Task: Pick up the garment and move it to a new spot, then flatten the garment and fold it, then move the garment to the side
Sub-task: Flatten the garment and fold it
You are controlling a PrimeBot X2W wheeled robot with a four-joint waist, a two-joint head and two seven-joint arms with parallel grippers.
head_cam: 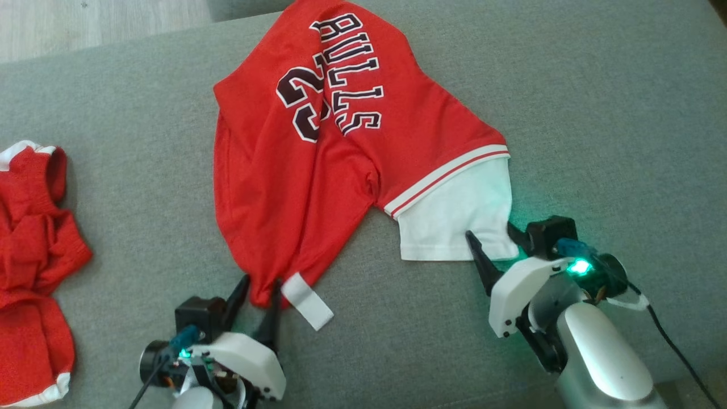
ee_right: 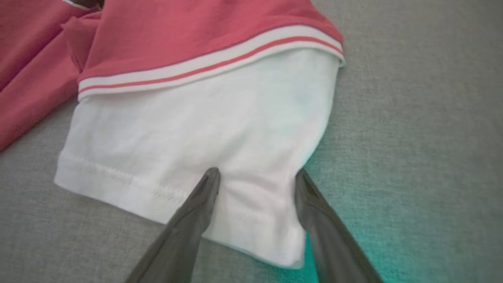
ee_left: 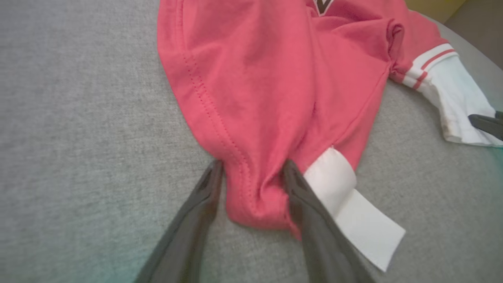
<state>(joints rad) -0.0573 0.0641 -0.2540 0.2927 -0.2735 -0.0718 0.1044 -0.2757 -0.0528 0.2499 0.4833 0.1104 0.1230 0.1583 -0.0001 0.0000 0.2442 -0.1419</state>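
The left gripper [head_cam: 261, 281] and right gripper [head_cam: 489, 230], wide open and empty, straddle near corners of the garment [head_cam: 295, 187]; the pick-up step, I judge, needs them closed.

Grey fabric surface [head_cam: 596, 102], jersey [head_cam: 272, 187], red garment [head_cam: 34, 255]

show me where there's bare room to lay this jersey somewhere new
Widest bare grey cushion lies right of the jersey, past its white sleeve. A narrower strip runs between the jersey and the other red garment. The near edge is crowded by both open jaws.
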